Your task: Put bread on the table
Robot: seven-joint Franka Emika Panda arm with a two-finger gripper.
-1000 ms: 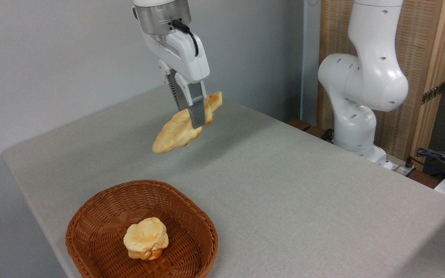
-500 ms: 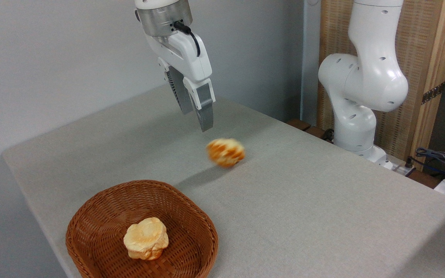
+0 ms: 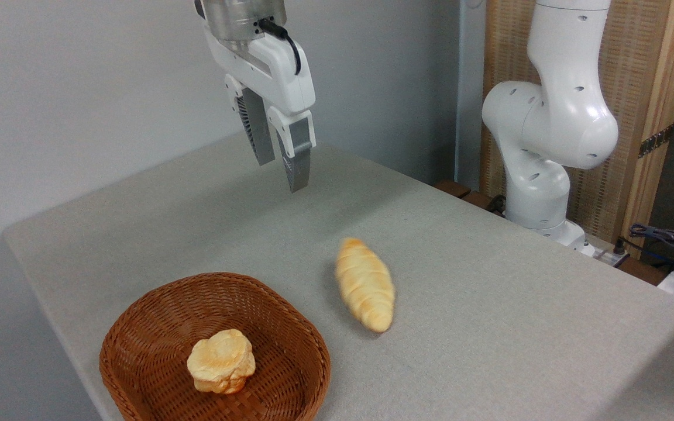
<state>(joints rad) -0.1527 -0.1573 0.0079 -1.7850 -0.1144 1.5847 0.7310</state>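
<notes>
On the grey cloth of the table (image 3: 489,304), the bread (image 3: 365,284) lies free, just right of the wicker basket (image 3: 155,316) and not touching it, its long axis running away from the camera and a little blurred at the near tip, so it may not be fully at rest. High above and behind it, the gripper (image 3: 278,161) hangs with its fingers (image 3: 296,161) spread and nothing between them, well clear of the loaf.

Judged from how things lie, the placing looks done: the loaf is on the table and outside the basket. What the step seems to call for now is a clean retreat, lifting straight up and away without swinging low over the loaf, and waiting to see that it settles rather than rolls toward the near edge of the table. If it did need another touch, a pinch across its narrow middle would suit it best.

Around it, a small round bun (image 3: 221,360) sits in the basket and needs no handling. The arm's white base (image 3: 547,146) stands at the far right beside a wooden screen (image 3: 653,105), with cables (image 3: 664,237) at the table's right edge. Nothing stands in the way of the retreat; the basket rim is the only thing near the loaf.
</notes>
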